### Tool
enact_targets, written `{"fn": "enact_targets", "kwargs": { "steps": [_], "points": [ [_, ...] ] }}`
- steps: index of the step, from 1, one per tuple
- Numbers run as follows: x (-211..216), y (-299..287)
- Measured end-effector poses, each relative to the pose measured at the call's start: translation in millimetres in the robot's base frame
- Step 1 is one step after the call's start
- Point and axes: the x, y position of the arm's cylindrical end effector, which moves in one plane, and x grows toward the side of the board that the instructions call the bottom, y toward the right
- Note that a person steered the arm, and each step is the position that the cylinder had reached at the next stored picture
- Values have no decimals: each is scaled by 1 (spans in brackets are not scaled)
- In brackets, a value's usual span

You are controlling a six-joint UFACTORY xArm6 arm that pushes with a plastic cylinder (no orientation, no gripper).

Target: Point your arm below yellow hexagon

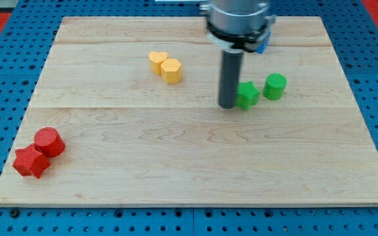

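The yellow hexagon (171, 71) lies on the wooden board (189, 151) left of centre near the view's top, touching a yellow heart (157, 60) at its upper left. My tip (228, 105) rests on the board to the right of and slightly below the hexagon, about a rod's length away. The tip sits right beside the left edge of a green star (247, 95).
A green cylinder (275, 86) stands just right of the green star. A red cylinder (48, 141) and a red star (30, 161) touch each other at the board's lower left corner. A blue block (264, 43) is mostly hidden behind the arm at the top.
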Motion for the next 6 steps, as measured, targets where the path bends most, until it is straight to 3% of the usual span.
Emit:
{"fn": "enact_targets", "kwargs": {
  "steps": [1, 2, 3, 6],
  "points": [
    [5, 27],
    [19, -49],
    [-5, -85],
    [-16, -85]
  ]
}}
